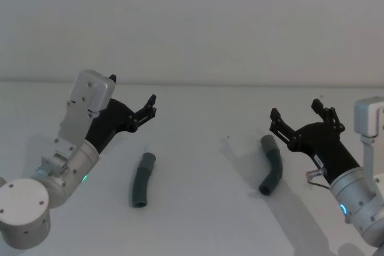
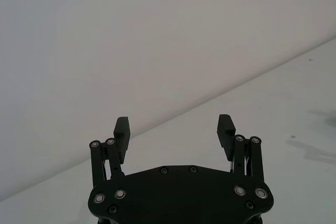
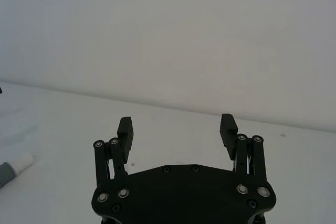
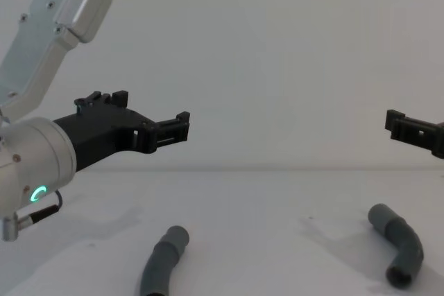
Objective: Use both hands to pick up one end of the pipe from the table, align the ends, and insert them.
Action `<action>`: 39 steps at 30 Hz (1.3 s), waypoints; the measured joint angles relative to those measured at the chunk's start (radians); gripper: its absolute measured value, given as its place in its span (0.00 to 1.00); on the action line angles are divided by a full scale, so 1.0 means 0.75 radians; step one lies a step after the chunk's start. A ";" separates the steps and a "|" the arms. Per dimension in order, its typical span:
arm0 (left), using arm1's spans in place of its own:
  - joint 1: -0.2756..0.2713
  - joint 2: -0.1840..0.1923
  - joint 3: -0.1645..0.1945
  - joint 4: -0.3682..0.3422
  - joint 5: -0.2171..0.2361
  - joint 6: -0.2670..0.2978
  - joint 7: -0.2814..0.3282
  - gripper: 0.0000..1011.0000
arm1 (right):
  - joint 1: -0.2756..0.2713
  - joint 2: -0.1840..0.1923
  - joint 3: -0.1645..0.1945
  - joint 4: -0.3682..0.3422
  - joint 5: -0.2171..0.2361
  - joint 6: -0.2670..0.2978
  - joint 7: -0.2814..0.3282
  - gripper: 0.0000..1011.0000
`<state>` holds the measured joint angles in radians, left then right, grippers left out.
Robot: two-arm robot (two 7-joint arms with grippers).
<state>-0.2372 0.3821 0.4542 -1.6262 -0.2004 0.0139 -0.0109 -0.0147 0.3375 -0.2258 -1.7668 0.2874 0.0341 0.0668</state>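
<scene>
Nearest the robot, below the left claw (image 1: 150, 107) and a little inboard of it, a short dark grey smooth plastic hose piece (image 1: 143, 179) lies flat on the plain white matte table (image 1: 204, 220). It is gently bent and has one smooth end cuff towards the claw. Below and just inboard of the right claw (image 1: 297, 112) lies a second dark grey smooth hose piece (image 1: 272, 169), kinked in the middle. Its near end shows a dark hollow mouth. The two pieces are well apart, and neither claw touches either.

Both black two-finger plastic claws hover above the table with their fingers spread wide and nothing between them. The left wrist view shows this for the left claw (image 2: 174, 127), the right wrist view for the right claw (image 3: 176, 126). At the edge of the right wrist view, off to one side of the claw, is a grey cuff with a white spigot (image 3: 14, 166). I cannot tell which piece it belongs to.

Both pieces look light and hollow. The bent stretch will probably flex and sag if it is held mid-length, while the smooth cuffs look stiffer. The better hold is therefore across a cuff, just behind its tip, so the mouth or spigot stays free and pointed true. Being round, each piece may roll or slip as the fingers pinch it.
</scene>
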 joint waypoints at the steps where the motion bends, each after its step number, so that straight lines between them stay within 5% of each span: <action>1: 0.000 0.000 0.000 0.000 0.000 0.000 0.000 0.99 | 0.000 0.000 0.000 0.000 0.000 0.000 0.000 0.99; 23: 0.000 0.000 0.000 0.000 -0.002 0.003 -0.006 0.99 | 0.000 0.000 0.000 0.000 0.000 0.000 0.000 0.99; 39: 0.021 0.031 -0.010 -0.084 -0.093 0.218 -0.107 0.99 | 0.000 0.000 0.000 0.000 0.000 0.000 0.000 0.99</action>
<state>-0.2214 0.4052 0.4465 -1.6894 -0.2705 0.1772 -0.0913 -0.0146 0.3375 -0.2258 -1.7668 0.2874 0.0341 0.0668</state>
